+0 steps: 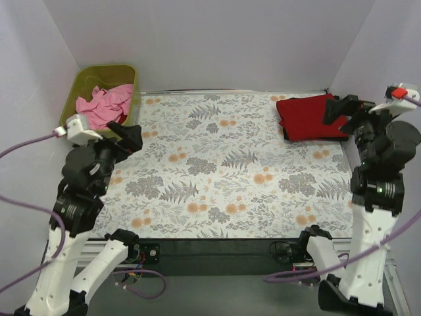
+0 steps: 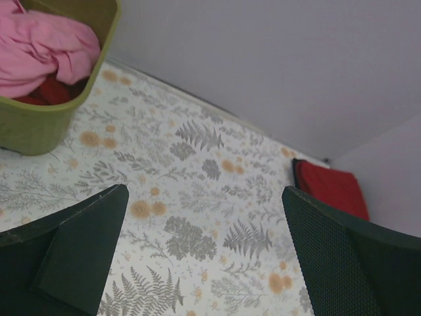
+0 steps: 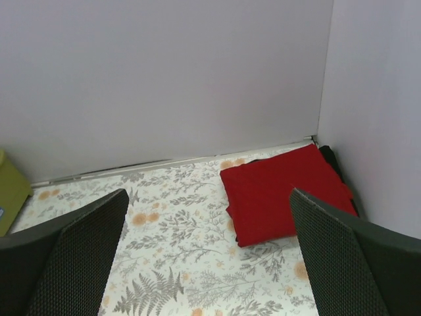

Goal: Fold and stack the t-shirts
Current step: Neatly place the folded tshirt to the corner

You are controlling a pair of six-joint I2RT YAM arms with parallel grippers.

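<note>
The dark red t-shirt point(image 1: 306, 118) lay folded flat at the far right corner of the table point(image 1: 217, 171). Its long axis ran left to right, slightly skewed, and neither neck nor hem could be made out. In the top view the right claw point(image 1: 339, 108) covered the shirt's right edge. The right wrist view showed most of the fold, with the black t-shirt point(image 3: 330, 157) peeking out along its right side. The light pink t-shirt point(image 1: 105, 102) sat crumpled in the olive bin point(image 1: 75, 89) at far left. The left wrist view caught some red cloth point(image 2: 49, 92) beneath it. Both the left claw point(image 1: 128, 135) and the right one hung above the table, spread wide and empty.
</note>
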